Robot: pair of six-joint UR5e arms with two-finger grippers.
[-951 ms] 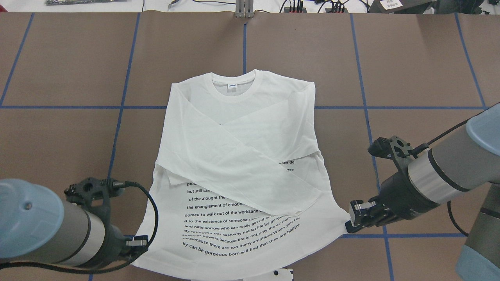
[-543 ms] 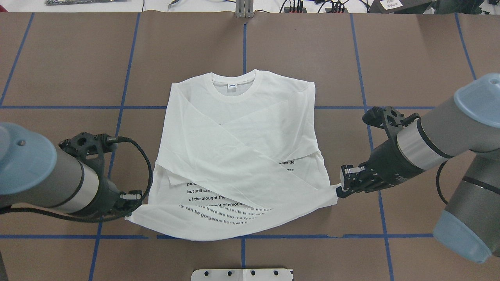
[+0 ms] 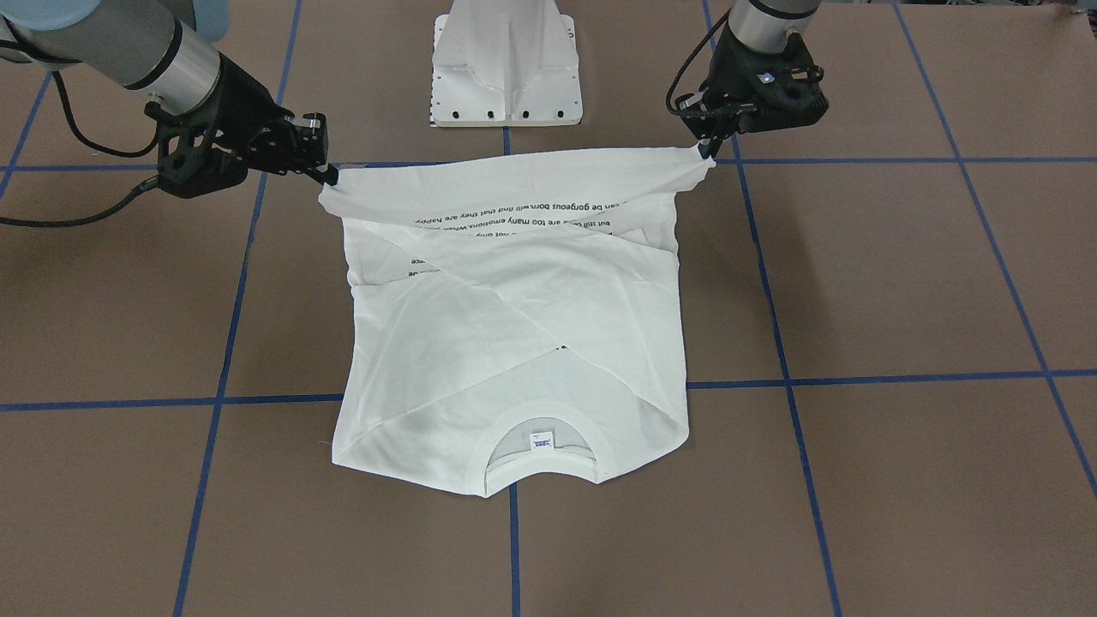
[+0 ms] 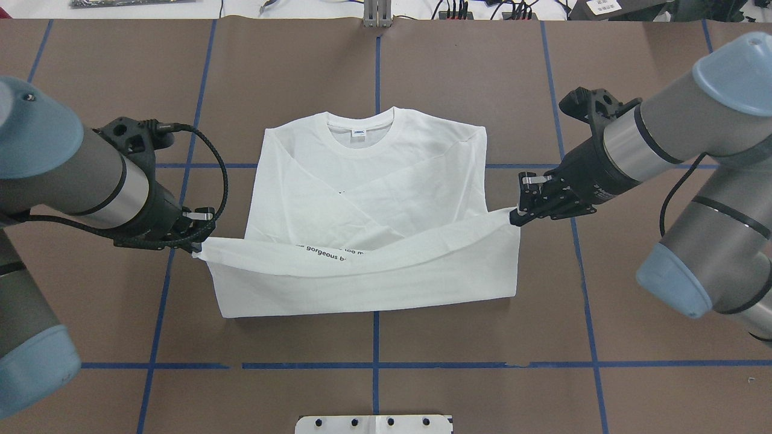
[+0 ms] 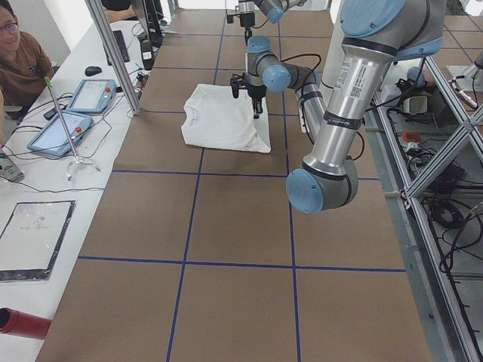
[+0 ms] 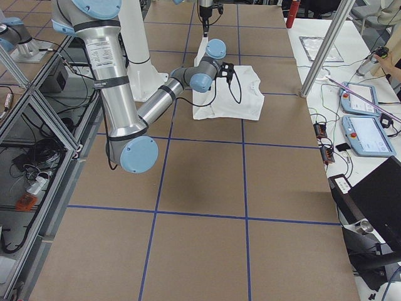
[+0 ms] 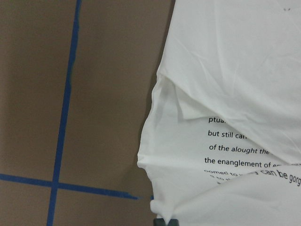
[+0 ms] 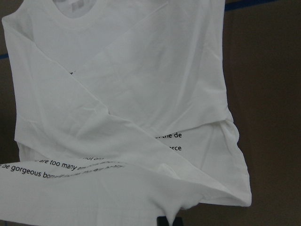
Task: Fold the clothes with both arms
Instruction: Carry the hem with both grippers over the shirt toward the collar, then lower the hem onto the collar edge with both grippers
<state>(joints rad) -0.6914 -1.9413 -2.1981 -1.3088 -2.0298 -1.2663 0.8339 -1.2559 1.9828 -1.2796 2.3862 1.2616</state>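
Left pincer (image 4: pixel 198 246) and right pincer (image 4: pixel 515 216) clench the shirt (image 4: pixel 374 181) by its hem corners, taut for folding toward the collar (image 4: pixel 360 135).

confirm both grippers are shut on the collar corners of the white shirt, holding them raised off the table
Wrong on one point: the left gripper and right gripper are shut on the hem corners of the T-shirt, not the collar, which lies flat on the table. The overhead exterior view shows it.

"be gorgeous" on T-shirt (image 8: pixel 141 94)
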